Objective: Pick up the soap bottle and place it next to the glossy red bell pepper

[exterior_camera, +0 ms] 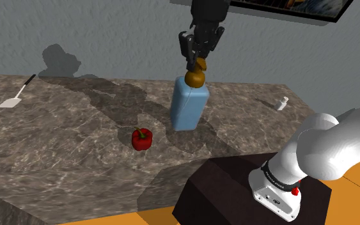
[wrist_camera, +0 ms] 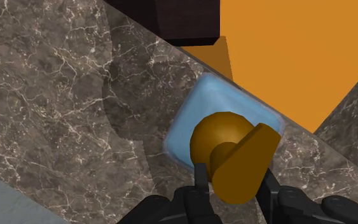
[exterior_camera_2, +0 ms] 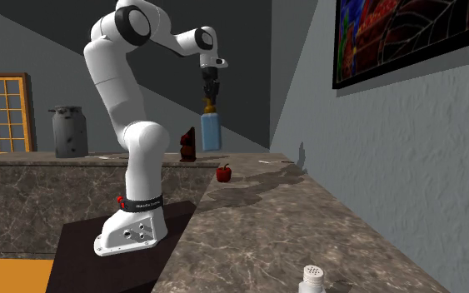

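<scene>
Black two-finger gripper (wrist_camera: 233,181) pinches the amber pump top (wrist_camera: 234,153) of the pale blue rectangular soap bottle (exterior_camera: 189,107), which hangs above the brown marbled counter (exterior_camera: 70,147) near the glossy red bell pepper (exterior_camera: 141,138): pickup looks done, placing remains.

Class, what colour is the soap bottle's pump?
Golden brown; soap bottle's pump shows best in wrist view.

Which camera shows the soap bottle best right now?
Shoulder view: the whole blue soap bottle with its brown pump is seen side-on, clasped at the pump by the gripper. The second exterior view shows it small and far off; the wrist view, its top from above.
</scene>
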Controlling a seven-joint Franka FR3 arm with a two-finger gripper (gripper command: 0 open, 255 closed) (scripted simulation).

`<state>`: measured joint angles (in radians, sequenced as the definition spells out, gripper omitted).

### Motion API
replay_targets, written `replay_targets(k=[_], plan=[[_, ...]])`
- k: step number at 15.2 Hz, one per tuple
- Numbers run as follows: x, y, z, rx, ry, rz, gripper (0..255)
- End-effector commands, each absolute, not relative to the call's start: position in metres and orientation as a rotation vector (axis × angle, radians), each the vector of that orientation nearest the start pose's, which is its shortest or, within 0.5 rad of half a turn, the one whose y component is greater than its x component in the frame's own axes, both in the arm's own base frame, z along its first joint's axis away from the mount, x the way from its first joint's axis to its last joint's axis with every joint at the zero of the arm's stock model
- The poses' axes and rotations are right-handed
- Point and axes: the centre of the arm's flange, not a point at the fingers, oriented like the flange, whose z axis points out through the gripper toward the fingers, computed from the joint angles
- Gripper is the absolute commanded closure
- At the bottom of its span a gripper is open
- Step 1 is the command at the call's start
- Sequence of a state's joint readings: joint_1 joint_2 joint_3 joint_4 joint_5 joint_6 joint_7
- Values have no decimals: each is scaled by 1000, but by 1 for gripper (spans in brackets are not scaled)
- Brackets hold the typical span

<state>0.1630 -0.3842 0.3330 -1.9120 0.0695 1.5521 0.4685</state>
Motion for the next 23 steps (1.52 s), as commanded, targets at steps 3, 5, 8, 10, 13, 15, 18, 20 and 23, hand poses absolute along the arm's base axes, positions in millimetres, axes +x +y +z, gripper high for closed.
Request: replay_targets(k=[3, 5, 8, 10, 13, 15, 18, 20, 23], plan=[[366, 239, 619, -3186, -10, -47, 255], [366, 239, 609, -3186, -10, -47, 255], [366, 239, 593, -3186, -10, -47, 255], [366, 239, 582, -3186, -10, -47, 255], [366, 239, 566, -3186, -10, -47, 255], [366, 239, 556, -3186, -10, -47, 255], [366, 239, 540, -3186, -10, -47, 255], [366, 239, 529, -3186, -10, -47, 255], [366, 239, 514, -3186, -10, -47, 255]])
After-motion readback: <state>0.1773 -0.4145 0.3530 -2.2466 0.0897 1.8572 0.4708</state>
